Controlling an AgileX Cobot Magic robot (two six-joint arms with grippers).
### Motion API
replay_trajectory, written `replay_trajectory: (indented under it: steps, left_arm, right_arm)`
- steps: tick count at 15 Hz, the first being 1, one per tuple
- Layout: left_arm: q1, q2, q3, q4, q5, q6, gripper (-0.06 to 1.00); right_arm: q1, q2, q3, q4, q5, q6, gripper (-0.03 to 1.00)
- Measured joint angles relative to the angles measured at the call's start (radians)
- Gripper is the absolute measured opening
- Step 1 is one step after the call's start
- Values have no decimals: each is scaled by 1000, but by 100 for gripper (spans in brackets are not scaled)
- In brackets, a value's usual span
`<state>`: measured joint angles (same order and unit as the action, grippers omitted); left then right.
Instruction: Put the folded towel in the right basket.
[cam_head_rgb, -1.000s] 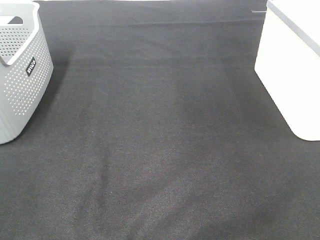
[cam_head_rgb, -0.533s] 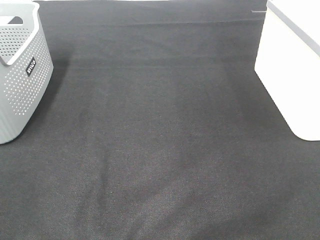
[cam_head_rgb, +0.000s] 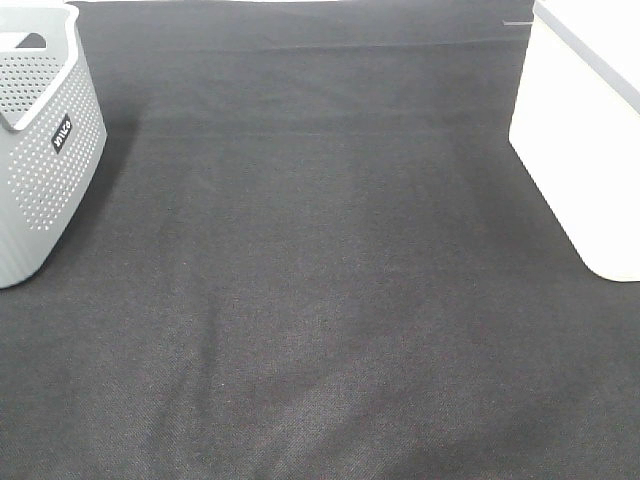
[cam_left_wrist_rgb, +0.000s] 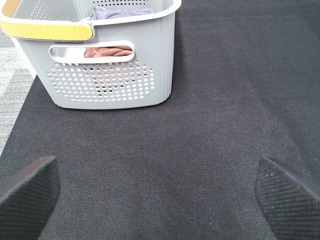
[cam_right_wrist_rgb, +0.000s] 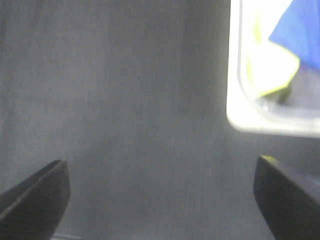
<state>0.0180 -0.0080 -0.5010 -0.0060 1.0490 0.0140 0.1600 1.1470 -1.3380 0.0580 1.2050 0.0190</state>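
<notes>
The grey perforated basket stands at the left edge of the black mat; the white right basket stands at the right edge. In the left wrist view the grey basket holds a reddish-brown towel, seen through the handle slot, and a grey-purple towel on top. My left gripper is open and empty, well above the mat short of that basket. My right gripper is open and empty beside the white basket's rim, which holds yellow cloth and blue cloth. Neither gripper shows in the high view.
The black mat covers the table between the two baskets. In the left wrist view a strip of grey floor or table shows past the mat's edge beside the grey basket, which has a yellow handle band.
</notes>
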Motion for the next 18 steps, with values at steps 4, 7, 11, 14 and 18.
replay_trajectory:
  steps: [4,7,11,14,18]
  left_arm:
    - [0,0,0,0,0,0,99]
    - [0,0,0,0,0,0,99]
    - [0,0,0,0,0,0,99]
    - [0,0,0,0,0,0,99]
    - [0,0,0,0,0,0,99]
  right_arm:
    - [0,-283,290,6,-5,0,97]
    - [0,-456,441,6,-5,2,97]
    - [0,-613,564,6,-5,21,97]
    - [0,-773,669,6,-5,14,97]
    - [0,-968,761,6,-5,11,97]
